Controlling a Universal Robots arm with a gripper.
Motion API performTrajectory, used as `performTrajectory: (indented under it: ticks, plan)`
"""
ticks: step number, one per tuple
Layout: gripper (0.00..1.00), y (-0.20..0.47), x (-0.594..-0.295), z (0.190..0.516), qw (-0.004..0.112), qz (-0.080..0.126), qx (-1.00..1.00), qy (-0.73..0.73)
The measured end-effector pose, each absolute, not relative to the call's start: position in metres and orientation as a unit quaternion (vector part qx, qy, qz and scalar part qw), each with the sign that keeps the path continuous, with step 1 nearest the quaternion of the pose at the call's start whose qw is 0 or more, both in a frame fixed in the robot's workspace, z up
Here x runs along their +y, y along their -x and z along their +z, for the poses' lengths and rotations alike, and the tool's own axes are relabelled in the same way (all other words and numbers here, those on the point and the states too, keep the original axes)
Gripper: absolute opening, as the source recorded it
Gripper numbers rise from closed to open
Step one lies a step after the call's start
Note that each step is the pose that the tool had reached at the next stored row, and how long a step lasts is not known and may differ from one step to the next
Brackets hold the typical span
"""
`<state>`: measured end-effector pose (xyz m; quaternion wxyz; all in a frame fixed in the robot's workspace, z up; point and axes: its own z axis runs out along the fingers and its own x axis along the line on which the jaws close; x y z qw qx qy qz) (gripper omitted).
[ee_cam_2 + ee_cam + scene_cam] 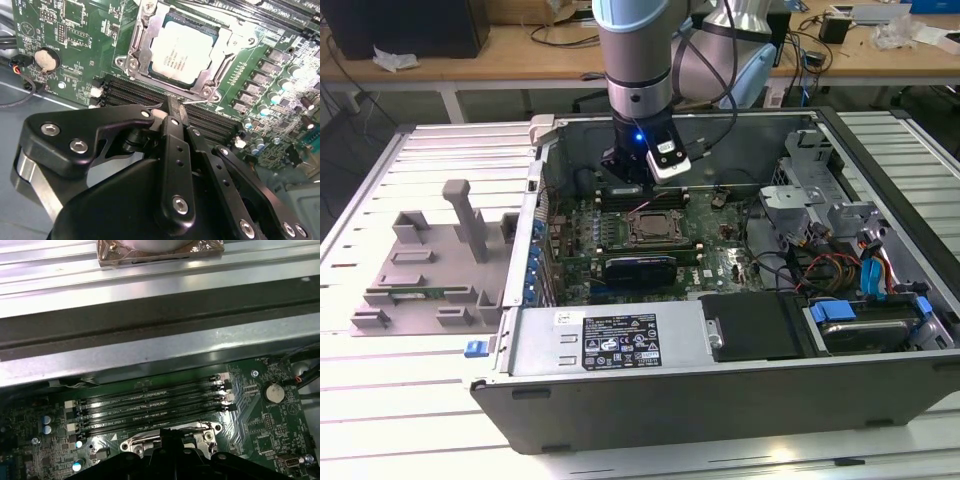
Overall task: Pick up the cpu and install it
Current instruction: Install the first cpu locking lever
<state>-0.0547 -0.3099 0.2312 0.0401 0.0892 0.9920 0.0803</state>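
In the exterior view the black pincer [626,178] hangs just above the motherboard's memory slots, while in the second wrist view its fingers [176,116] are pressed together, empty, near the square silver-topped cpu [182,52] seated in its metal-framed socket [131,64].

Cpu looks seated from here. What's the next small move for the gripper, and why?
Probably a short straight lift. In the second wrist view the cpu lies flat inside the socket frame, and the gripper, shut on nothing, sits close beside that frame over the memory slots. Rising first should avoid snagging either.
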Motion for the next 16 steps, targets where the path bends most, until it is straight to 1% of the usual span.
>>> performTrajectory:
  ticks: [4,14,16]
  plan:
    - [0.11,0.055,-0.307,0.227,0.042,0.079,0.992,-0.089]
    - [0.11,0.054,-0.298,0.224,0.043,0.077,0.992,-0.089]
    - [0.11,0.054,-0.298,0.223,0.045,0.077,0.992,-0.089]
